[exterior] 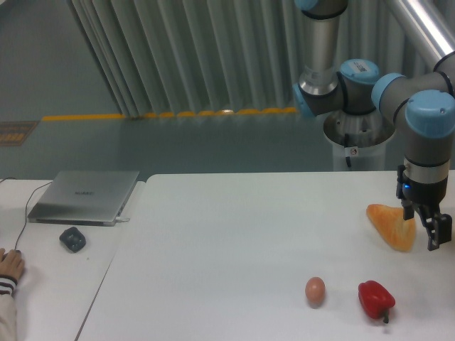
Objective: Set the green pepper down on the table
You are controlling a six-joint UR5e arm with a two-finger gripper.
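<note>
The green pepper is out of view. My gripper (433, 240) hangs well above the right end of the white table (234, 234), just right of an orange-yellow wedge-shaped item (392, 224). Its dark fingers point down, and I see them from the side. Nothing shows between them, and the angle hides whether they are apart. A shiny red bell pepper (375, 299) lies near the front right, in front of the gripper.
A brown egg (315, 290) lies left of the red pepper. On the side desk (50, 284) at the left are a closed laptop (84, 196), a dark mouse (72, 239) and a person's hand (10, 265) at the frame's edge.
</note>
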